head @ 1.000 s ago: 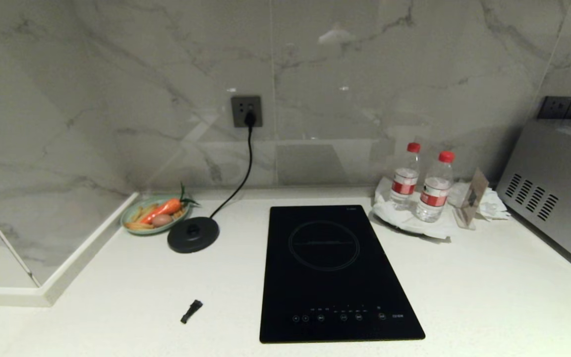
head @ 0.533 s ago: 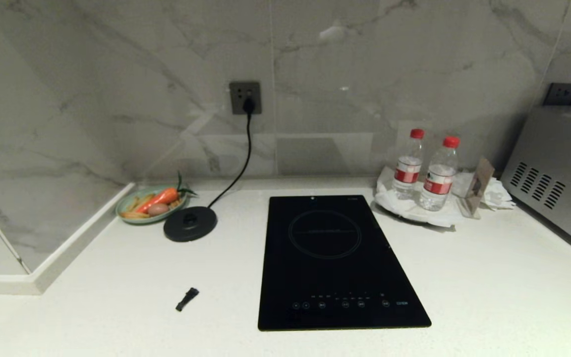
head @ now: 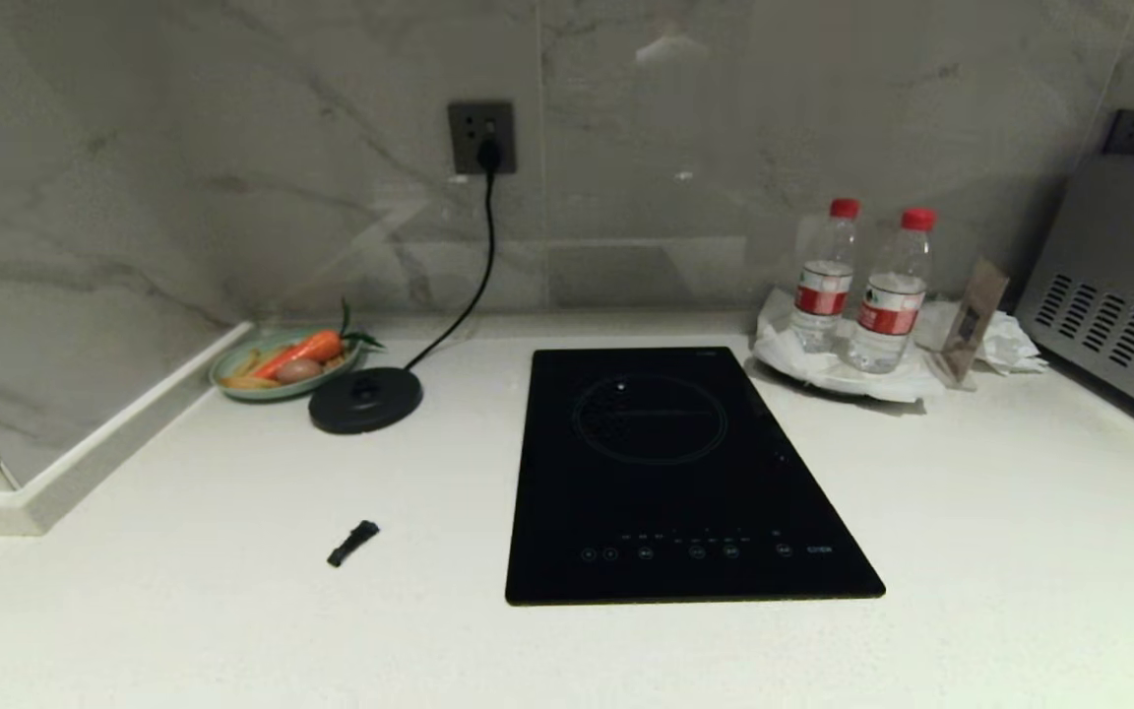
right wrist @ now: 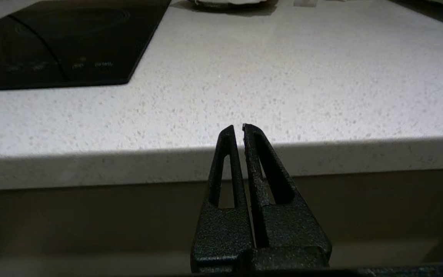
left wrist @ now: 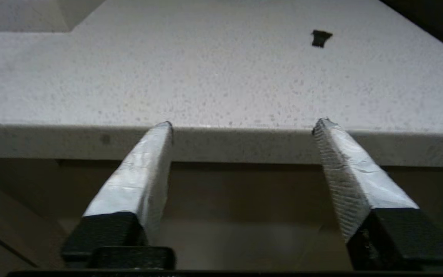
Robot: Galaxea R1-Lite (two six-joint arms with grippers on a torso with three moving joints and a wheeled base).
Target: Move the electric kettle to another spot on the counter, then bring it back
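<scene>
Head view: the white speckled worktop (head: 183, 591) carried a black induction hob (head: 685, 473) at centre. To the left stood a round black kettle base (head: 365, 399), its cord (head: 473, 276) running up to a wall socket (head: 481, 138), which explains why the base sat close to the back wall. A green dish of vegetables (head: 282, 359) lay just beside the base, and a small black fragment (head: 352, 544) lay alone nearer the front edge. 2 water bottles (head: 857, 286) stood on a white tray (head: 823, 369) to the right, with a grey appliance (head: 1113, 295) at the far right.

The electric kettle appeared in none of the 3 views; the base was bare, so the kettle's location could not be determined.

Left wrist view: the left tool (left wrist: 242, 125) was released, its 2 taped fingers (left wrist: 144, 161) spread apart and grasping nothing, level with the worktop's front edge. Right wrist view: the right tool (right wrist: 238, 129) was clenched on nothing, likewise poised before the front edge. Both arms appeared parked low, outside the head view, probably so as to leave the surface unobstructed.
</scene>
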